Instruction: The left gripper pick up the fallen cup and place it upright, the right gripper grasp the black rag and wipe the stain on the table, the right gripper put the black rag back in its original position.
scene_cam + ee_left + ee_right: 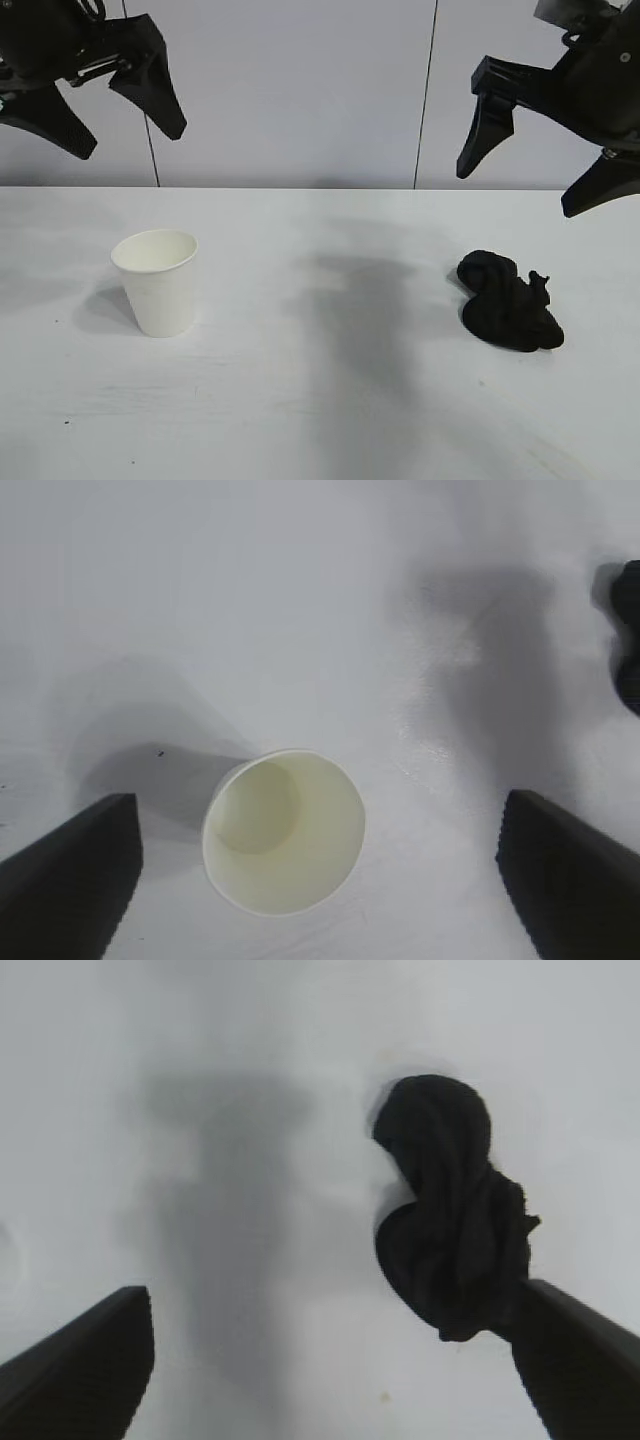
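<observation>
Basically done: white paper cup (156, 281) stands upright on the table (330, 420), and the black rag (508, 303) lies bunched well to the side of the cup, touched by nothing. No stain visible on the surface between cup and rag, only arm shadow there. Right gripper (545, 150) hangs above the rag, fingers spread wide, empty; in the right wrist view the rag (450, 1210) sits free between its fingers. Left gripper (105, 105) hovers above the cup, fingers wide apart, holding nothing; the cup (284, 830) shows mouth-up below it. Judged step: clear the right arm from the rag. Best done by lifting straight up, fingers kept apart so no fold snags, and avoiding any sweep toward the cup.
</observation>
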Robot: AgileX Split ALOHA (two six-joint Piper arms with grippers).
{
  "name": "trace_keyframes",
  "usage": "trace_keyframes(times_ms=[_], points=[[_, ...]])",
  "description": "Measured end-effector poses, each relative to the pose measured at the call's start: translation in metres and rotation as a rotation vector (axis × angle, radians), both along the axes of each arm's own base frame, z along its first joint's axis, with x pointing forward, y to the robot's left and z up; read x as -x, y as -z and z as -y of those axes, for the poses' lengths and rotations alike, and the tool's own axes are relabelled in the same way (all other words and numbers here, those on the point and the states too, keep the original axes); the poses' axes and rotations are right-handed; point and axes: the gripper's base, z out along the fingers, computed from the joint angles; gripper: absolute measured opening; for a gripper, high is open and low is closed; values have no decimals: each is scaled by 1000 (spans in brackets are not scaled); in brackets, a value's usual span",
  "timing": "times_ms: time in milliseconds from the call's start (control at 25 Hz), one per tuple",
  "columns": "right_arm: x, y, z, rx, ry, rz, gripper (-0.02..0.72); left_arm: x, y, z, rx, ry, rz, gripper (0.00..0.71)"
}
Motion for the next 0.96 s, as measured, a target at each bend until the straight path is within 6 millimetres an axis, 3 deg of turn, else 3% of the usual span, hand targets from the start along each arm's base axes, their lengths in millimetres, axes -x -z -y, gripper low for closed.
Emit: trace_keyframes(times_ms=[960], points=[[-2, -1, 0, -2, 1, 22, 673, -1, -1, 0, 6, -8, 13, 694]])
